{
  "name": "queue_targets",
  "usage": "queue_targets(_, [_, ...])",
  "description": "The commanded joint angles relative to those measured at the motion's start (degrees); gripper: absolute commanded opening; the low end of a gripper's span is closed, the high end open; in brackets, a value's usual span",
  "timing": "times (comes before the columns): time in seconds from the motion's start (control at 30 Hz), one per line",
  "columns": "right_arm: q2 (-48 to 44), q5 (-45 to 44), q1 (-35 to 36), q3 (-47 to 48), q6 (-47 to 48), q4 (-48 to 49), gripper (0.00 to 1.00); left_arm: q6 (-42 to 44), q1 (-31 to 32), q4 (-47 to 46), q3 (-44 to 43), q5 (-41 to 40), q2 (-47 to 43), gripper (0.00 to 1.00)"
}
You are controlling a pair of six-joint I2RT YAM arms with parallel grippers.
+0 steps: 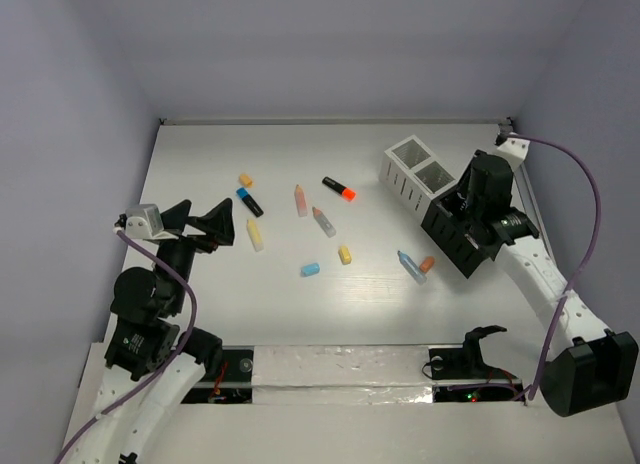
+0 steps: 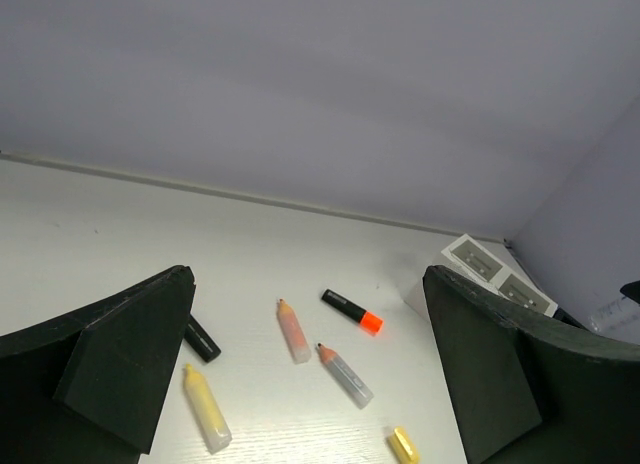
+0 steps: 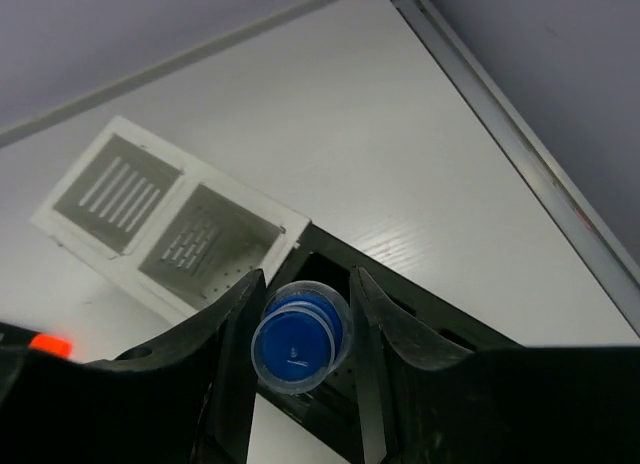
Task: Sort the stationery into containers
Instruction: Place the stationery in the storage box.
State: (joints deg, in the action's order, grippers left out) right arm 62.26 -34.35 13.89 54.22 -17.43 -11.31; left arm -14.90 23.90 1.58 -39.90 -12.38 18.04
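Left gripper (image 1: 203,221) gapes wide, holding nothing, near a short yellow plastic marker (image 1: 255,234). Farther off, right gripper (image 3: 306,280) pinches a blue round-capped plastic cylinder (image 3: 298,339) over the black slatted box row (image 3: 420,309) — adjoining 2 white slatted boxes (image 3: 205,174).

Counted on the surface (image 1: 200,154): six markers (image 1: 300,200), four small blocks (image 1: 311,269), two white boxes (image 1: 420,162). One blue-capped item (image 3: 297,336) in the right jaws.

We see a white tabletop (image 1: 280,314) with faint wood grain and soft sheen, matt plastic white boxes (image 3: 160,209), a glossy translucent blue cap (image 3: 297,336) at lower centre, a dull metal rail (image 3: 520,154) at upper right, crinkled silvery tape (image 1: 340,369) at bottom
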Motion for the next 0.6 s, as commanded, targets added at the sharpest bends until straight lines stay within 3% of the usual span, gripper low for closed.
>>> queue_targets(0.0, [-1.35, 1.21, -1.32, -1.48, -2.25, -1.96, 0.1, -0.4, -0.26, -2.29, -1.32, 0.78, 1.2, 0.99])
queue_targets(0.37, [2.25, 4.29, -3.26, -5.44, -4.8, 0.15, 0.16, -0.4, -0.26, -2.29, -1.41, 0.87, 1.38, 0.99])
queue_targets(0.47, [2.95, 4.03, -3.78, -5.87, -5.33, 0.15, 0.23, -0.31, -0.26, -2.37, -1.41, 0.69, 1.12, 0.99])
queue_targets(0.57, [3.57, 4.03, -3.78, -6.66, -6.3, 0.41, 0.42, -0.31, -0.26, -2.29, -1.23, 0.69, 1.12, 0.99])
